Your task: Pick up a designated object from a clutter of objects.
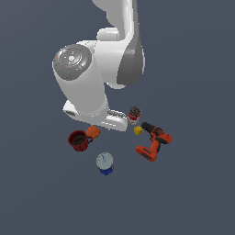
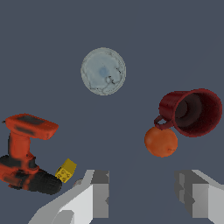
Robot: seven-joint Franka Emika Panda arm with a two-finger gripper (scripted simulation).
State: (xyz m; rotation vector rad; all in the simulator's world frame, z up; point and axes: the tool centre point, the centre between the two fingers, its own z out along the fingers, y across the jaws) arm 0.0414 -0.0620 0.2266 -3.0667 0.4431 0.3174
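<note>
The dark red mug (image 1: 79, 140) stands on the grey floor at the exterior view's left of the clutter, its dark inside showing. In the wrist view the mug (image 2: 192, 111) has its handle turned toward the small orange ball (image 2: 161, 141), which touches it or nearly does. My gripper (image 2: 142, 194) hangs above the floor, open, with nothing between its fingers (image 2: 98, 192). It is off to the side of the mug, nearer the ball. In the exterior view the arm's white hand (image 1: 96, 117) hides the fingers.
A blue can (image 1: 105, 163) with a pale top (image 2: 103, 71) stands apart from the mug. An orange-and-black power drill (image 1: 153, 141) lies on its side, a tiny yellow cube (image 1: 137, 131) next to it. A small red-and-white can (image 1: 134, 114) stands behind the cube.
</note>
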